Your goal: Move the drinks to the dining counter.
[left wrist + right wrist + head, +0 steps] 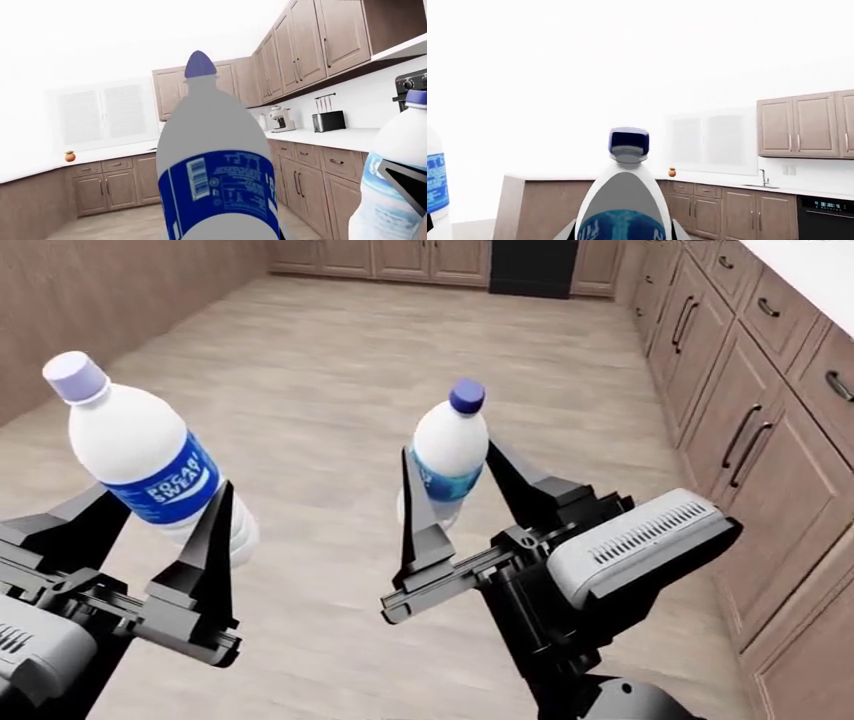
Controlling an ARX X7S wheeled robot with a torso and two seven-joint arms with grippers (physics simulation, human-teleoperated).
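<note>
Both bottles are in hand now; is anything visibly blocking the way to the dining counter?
No: the dining counter is in view. The left gripper holds the Pocari bottle, the right gripper the slimmer bottle. Ahead, only open wooden floor.

Brown wooden cabinets [313, 45] lined the walls above a white tabletop [333, 137] carrying a black toaster [329, 121], a coffee machine [281, 119] and a small orange fruit [69, 156].
</note>
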